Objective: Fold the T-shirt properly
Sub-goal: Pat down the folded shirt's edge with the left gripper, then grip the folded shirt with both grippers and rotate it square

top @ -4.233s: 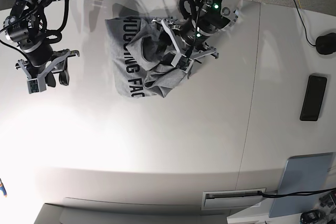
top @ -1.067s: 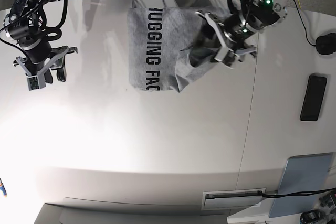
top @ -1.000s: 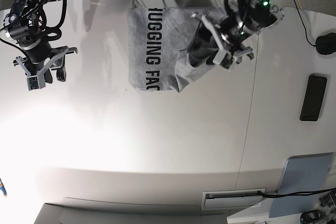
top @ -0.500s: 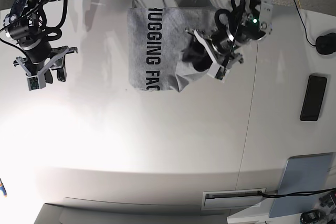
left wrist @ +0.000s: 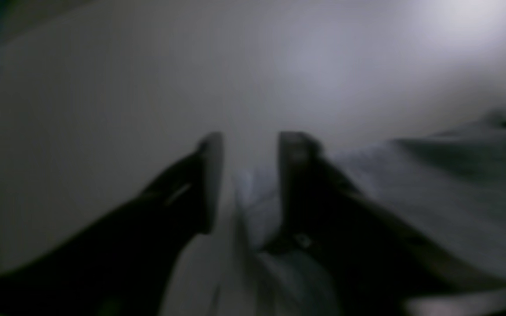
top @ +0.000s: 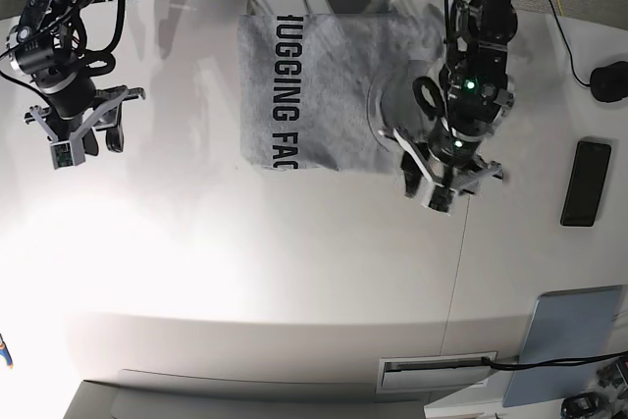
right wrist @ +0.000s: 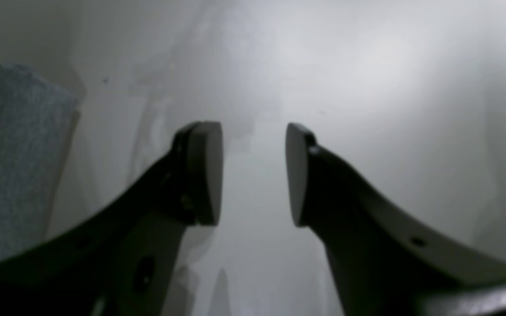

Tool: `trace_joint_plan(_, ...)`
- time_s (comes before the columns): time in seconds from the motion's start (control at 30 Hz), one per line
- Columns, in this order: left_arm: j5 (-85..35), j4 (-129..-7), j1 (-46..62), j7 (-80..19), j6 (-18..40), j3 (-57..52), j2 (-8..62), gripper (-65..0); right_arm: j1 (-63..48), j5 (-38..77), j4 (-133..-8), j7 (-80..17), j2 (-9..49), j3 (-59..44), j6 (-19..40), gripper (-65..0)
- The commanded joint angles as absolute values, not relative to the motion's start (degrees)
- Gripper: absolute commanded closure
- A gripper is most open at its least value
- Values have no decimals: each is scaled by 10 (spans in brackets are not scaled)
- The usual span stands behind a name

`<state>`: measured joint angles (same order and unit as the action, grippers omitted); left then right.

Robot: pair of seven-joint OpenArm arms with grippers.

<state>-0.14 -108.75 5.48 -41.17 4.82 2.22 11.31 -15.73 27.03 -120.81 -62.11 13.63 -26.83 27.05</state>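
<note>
Left tool (top: 446, 179) swung to T-shirt (top: 314, 90) corner, jaws part open, right tool (top: 83, 139) open above white table (top: 294, 272)

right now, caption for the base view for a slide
Left gripper at the grey T-shirt's near corner; right gripper hovers open, apart.

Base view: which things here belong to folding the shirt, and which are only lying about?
For the job:
T-shirt
left gripper
right gripper

Lying about:
black phone
pale-blue pad
black mouse
</note>
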Motion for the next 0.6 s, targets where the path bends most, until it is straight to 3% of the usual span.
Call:
trace_joint_plan(0.0, 3, -1099, 43, -399, 36, 20, 115, -286, -154, 276, -1218, -607, 144, -270, 272, -240)
trace_joint_plan(0.07, -8, -1107, 43, -402, 27, 21, 115, -279, -154, 276, -1218, -603, 144, -270, 272, -240)
trace_joint_plan(0.1, -25, -1115, 44, -411, 35, 21, 115, -246, -154, 276, -1218, -596, 144, -268, 272, -239)
trace_joint_plan(0.17, -74, -1138, 50, -442, 79, 21, 115, -119, -154, 276, -1218, -585, 144, -256, 272, -202)
trace_joint_plan(0.23, -134, -1164, 64, -479, 128, 21, 114, -15, -154, 272, -1218, -573, 144, -234, 272, -105)
trace_joint_plan(0.33, -196, -1204, 102, -522, 170, 21, 114, 0, -144, 226, -1217, -555, 144, -192, 272, 0)
trace_joint_plan(0.57, -252, -1259, 222, -572, 244, 21, 114, 0, -70, 174, -1143, -543, 144, -75, 272, 0)
